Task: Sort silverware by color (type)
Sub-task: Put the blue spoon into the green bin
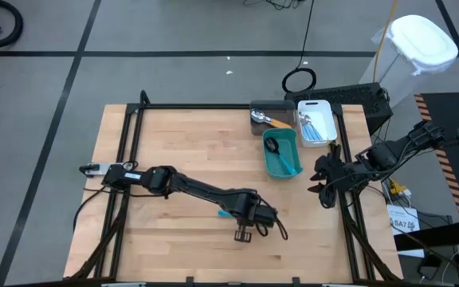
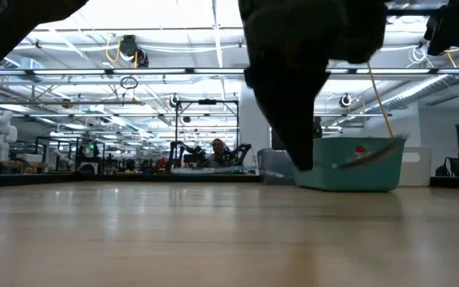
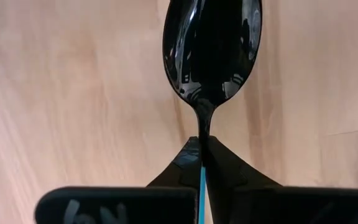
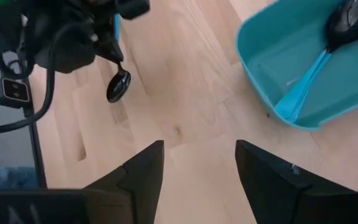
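My left gripper is over the near middle of the table, shut on a spoon with a glossy black bowl and a light-blue handle. The right wrist view shows that spoon sticking out from the left gripper. My right gripper is open and hovers near the table's right edge, holding nothing. A teal bin holds another black-headed, blue-handled spoon. The white bin holds light-blue utensils. An orange-handled silver spoon lies in the gray bin. My left gripper pinches the spoon between its two fingers at the top of the handle, where the black neck meets the blue handle. The fingers lie across the spoon and point down. The bowl sticks out to one side of the fingertips and hangs above the table.
The three bins stand together at the table's far right. A black metal frame runs along the table's left, far and right sides. Bare wood lies between the left arm and the bins. Cables trail near the left gripper.
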Motion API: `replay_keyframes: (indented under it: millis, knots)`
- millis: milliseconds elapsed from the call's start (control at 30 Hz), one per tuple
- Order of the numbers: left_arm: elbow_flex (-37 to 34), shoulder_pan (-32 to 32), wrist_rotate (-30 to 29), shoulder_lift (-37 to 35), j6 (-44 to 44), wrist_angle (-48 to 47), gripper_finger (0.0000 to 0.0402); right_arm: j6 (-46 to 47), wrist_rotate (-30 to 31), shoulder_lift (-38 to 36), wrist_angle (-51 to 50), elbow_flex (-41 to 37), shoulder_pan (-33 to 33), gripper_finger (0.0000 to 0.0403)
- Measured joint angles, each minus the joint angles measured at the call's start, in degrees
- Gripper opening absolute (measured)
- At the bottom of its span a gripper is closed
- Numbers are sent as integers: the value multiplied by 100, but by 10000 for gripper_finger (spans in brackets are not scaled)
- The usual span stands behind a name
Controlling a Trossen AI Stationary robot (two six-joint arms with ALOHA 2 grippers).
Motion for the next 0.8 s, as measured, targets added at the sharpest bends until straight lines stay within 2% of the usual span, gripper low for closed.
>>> replay_keyframes:
  millis: [133,267,333,600,800]
  knots:
    - [0,92,-145,-215,-534,56,5,303,13,-25,-33,0,-5,192]
    - [6,189,-503,-471,-1241,175,5,1093,292,-133,-436,99,-24,192]
    - [7,237,-628,-623,-1633,267,5,1181,411,-233,-582,269,-24,192]
    - [13,473,-1382,-1090,-2834,1196,5,615,1492,-443,-816,1009,-24,192]
    - [15,672,-1867,-1225,-3356,2320,5,95,1668,-468,-778,1202,-22,192]
